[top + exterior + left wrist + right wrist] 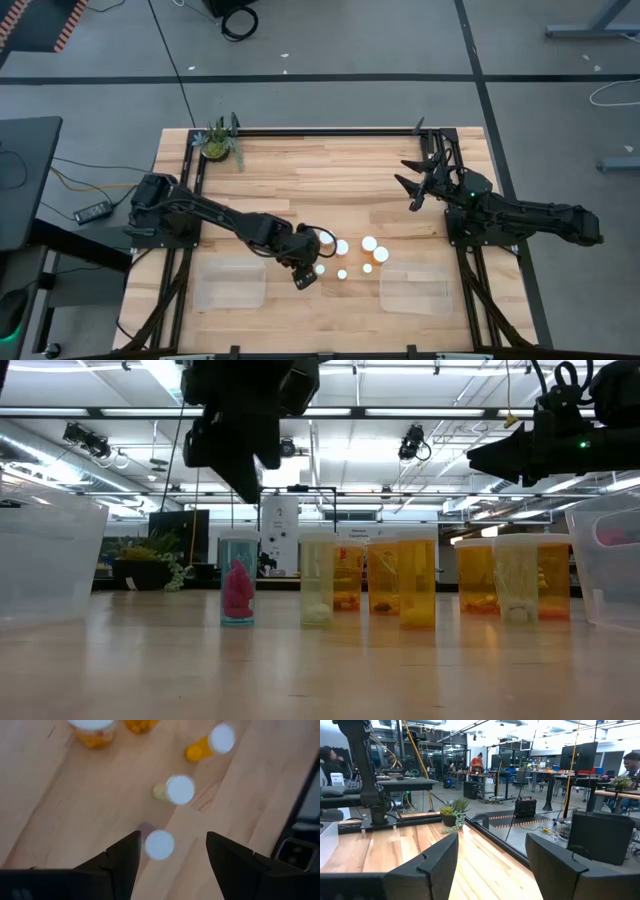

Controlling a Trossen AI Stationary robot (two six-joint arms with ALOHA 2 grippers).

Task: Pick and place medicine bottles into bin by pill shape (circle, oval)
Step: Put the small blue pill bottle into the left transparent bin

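Observation:
Several white-capped medicine bottles (355,255) stand upright in a cluster on the wooden table, between the two clear bins. In the low view most are orange (418,585), two are pale (317,585), and one is clear with pink pills (237,592). My left gripper (305,277) hangs open above the cluster's near-left end. In the left wrist view (173,837) its fingers stand on either side of one white cap (160,845) well below them, touching nothing. My right gripper (412,186) is open and empty, raised over the far right of the table.
A clear bin (232,283) sits at the near left and another (415,290) at the near right. A small potted plant (218,142) stands at the far left corner. Bare wood lies between the bottles and the far edge.

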